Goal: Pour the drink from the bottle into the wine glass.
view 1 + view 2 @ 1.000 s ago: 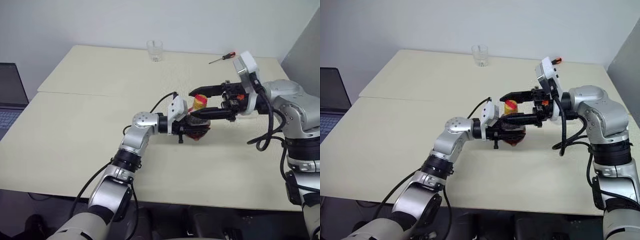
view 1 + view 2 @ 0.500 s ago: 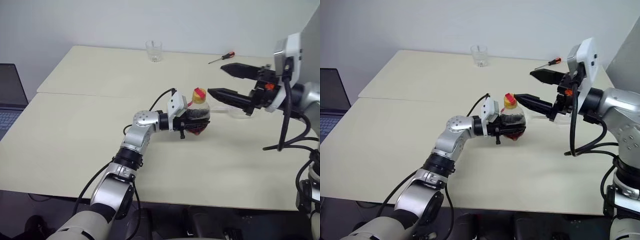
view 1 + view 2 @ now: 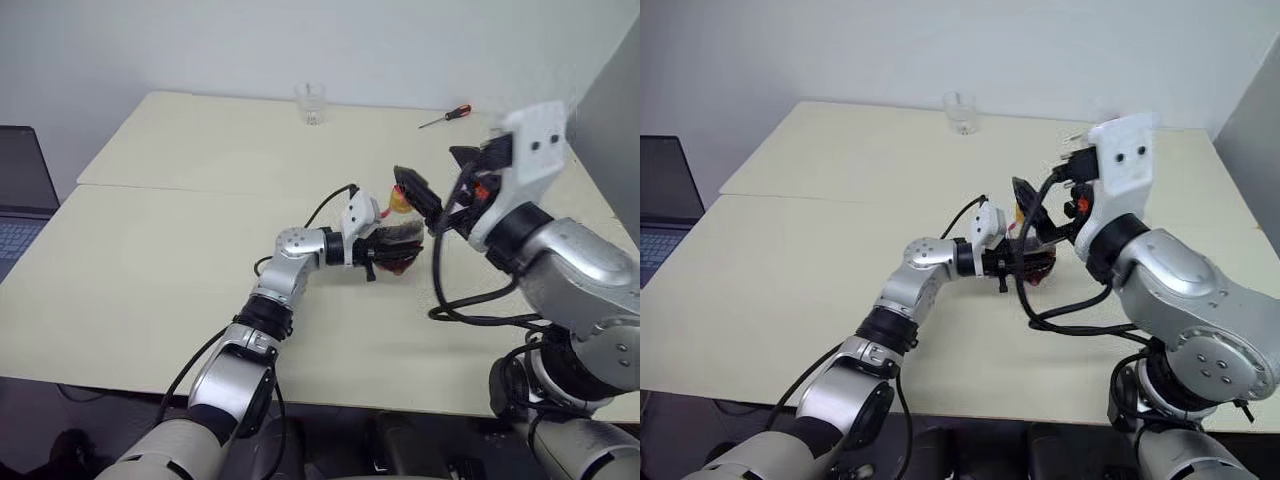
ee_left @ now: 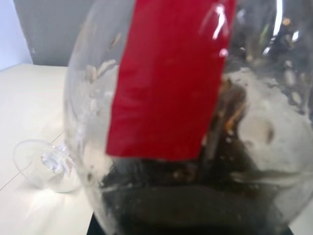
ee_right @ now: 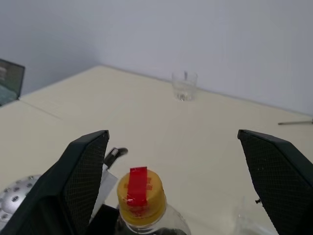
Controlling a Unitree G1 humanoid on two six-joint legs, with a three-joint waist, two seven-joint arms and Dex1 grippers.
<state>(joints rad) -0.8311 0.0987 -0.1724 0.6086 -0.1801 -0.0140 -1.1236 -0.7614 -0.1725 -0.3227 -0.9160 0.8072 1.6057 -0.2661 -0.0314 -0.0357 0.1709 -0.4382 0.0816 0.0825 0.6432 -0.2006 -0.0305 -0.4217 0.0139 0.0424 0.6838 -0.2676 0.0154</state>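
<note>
Since one second ago the right gripper (image 5: 177,183) has opened wider and turned; now it points forward over the table (image 3: 150,280), with its two black fingers (image 5: 80,181) spread wide and holding nothing. The cap (image 5: 142,192) stands between these fingers, a little lower, and touches neither of them. The left gripper (image 3: 392,248) has stayed almost in the same place and keeps its fingers closed on the round body of the bottle (image 3: 398,240).

The bottle stands upright near the middle of the table, with its yellow cap and red strip still on. The drink (image 4: 195,196) fills the lower part of the bottle; it is dark, nearly black. In the left wrist view a red label (image 4: 168,78) covers the clear wall of the bottle. The wine glass (image 4: 46,164) shows there past the bottle as a clear round part on the table; I cannot tell if it stands or lies.

From the bottle, a short clear tumbler (image 3: 310,102) stands at about 11 o'clock, near the far edge of the table. A screwdriver (image 3: 445,116) with a red handle lies at about 1 o'clock, also near the far edge. A laptop (image 3: 18,190) is at 9 o'clock, beyond the table's left side.
</note>
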